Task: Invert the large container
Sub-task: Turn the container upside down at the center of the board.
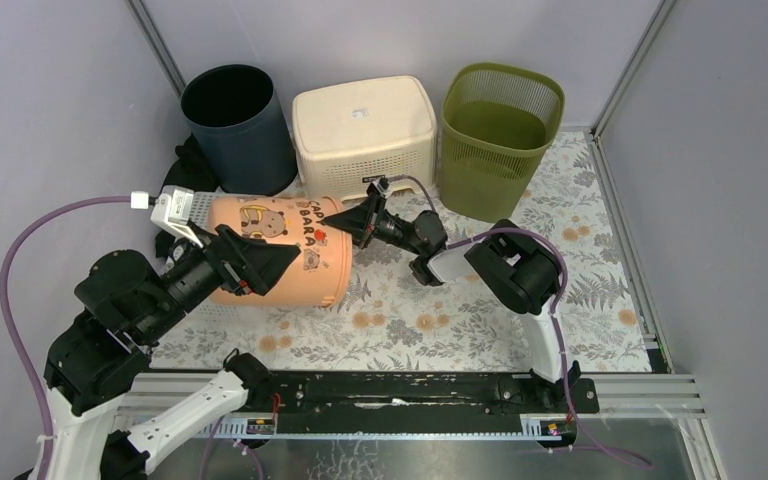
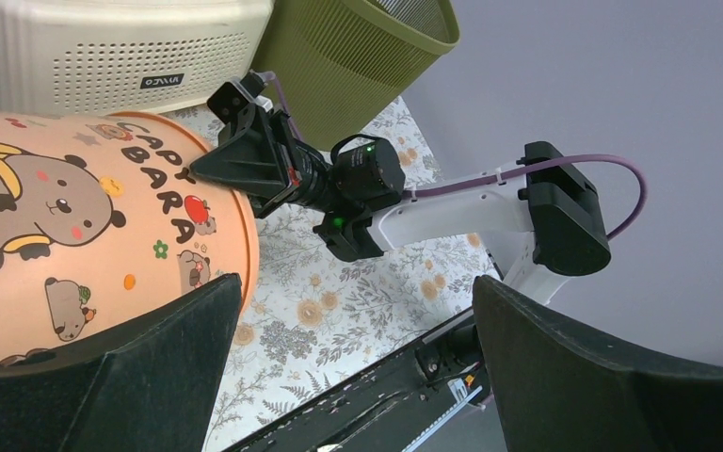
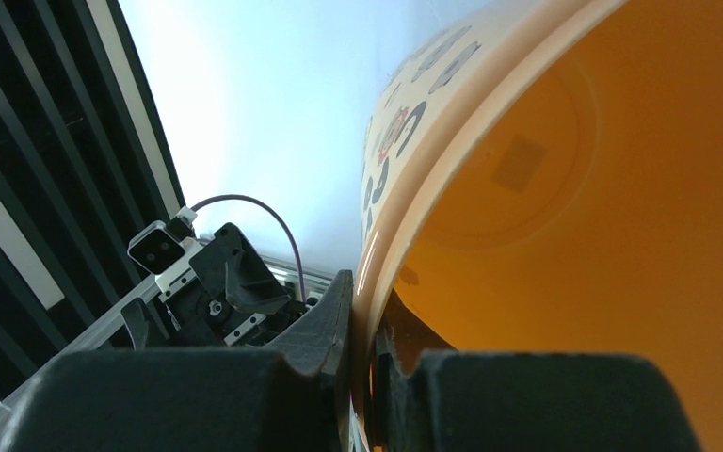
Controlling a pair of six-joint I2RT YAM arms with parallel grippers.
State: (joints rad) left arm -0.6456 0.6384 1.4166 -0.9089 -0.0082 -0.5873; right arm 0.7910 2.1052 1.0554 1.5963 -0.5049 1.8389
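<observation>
The large container (image 1: 320,272), an orange tub printed with capybaras, lies on its side on the floral mat, its mouth facing right. My right gripper (image 1: 353,221) is shut on the upper rim of that mouth. In the right wrist view one finger presses outside the rim (image 3: 391,235) and the other sits inside the orange hollow, with the gripper (image 3: 362,311) clamped tight. My left gripper (image 1: 280,262) is open in front of the tub's near side. In the left wrist view its fingers (image 2: 151,358) stand wide apart with nothing held between them, beside the tub (image 2: 75,245).
Along the back wall stand a dark blue bin (image 1: 238,125), a cream perforated basket turned upside down (image 1: 365,130) and a green mesh basket (image 1: 500,135). A black rail (image 1: 410,390) runs across the near edge of the floral mat (image 1: 440,320).
</observation>
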